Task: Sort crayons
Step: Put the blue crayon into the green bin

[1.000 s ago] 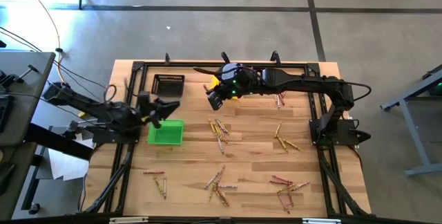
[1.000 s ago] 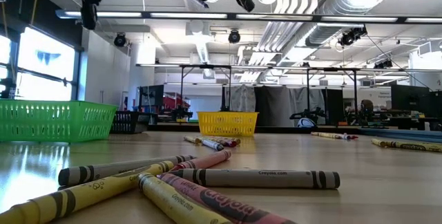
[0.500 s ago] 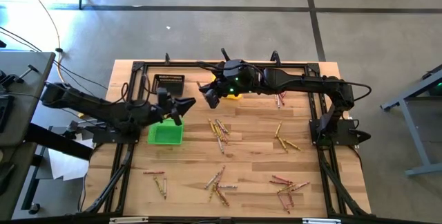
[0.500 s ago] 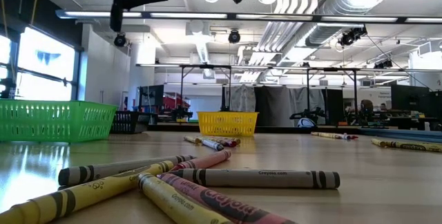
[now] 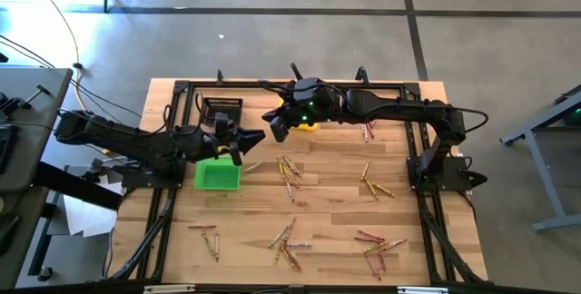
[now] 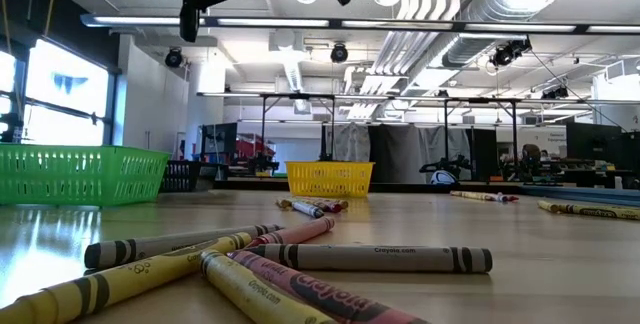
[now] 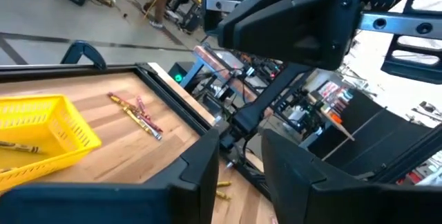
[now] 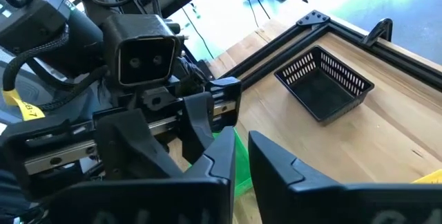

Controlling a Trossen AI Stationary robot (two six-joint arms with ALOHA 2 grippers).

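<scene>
Left gripper (image 5: 243,142) raised above the wooden table (image 5: 327,205), just right of the green plastic bin (image 5: 217,175) and near the black mesh bin (image 5: 221,110); fingers (image 7: 207,165) parted by a narrow gap, nothing between them. Right gripper (image 5: 275,123) also up in the air at the far middle, beside the yellow plastic bin (image 7: 41,124), facing the left one; fingers (image 8: 221,158) a slim gap apart, empty. Crayons, thin red, yellow and greenish-grey sticks, scattered over the table: a cluster at centre (image 5: 288,171), more at right (image 5: 374,183), several groups along the near edge (image 5: 287,244). A few yellow crayons already in the yellow bin.
</scene>
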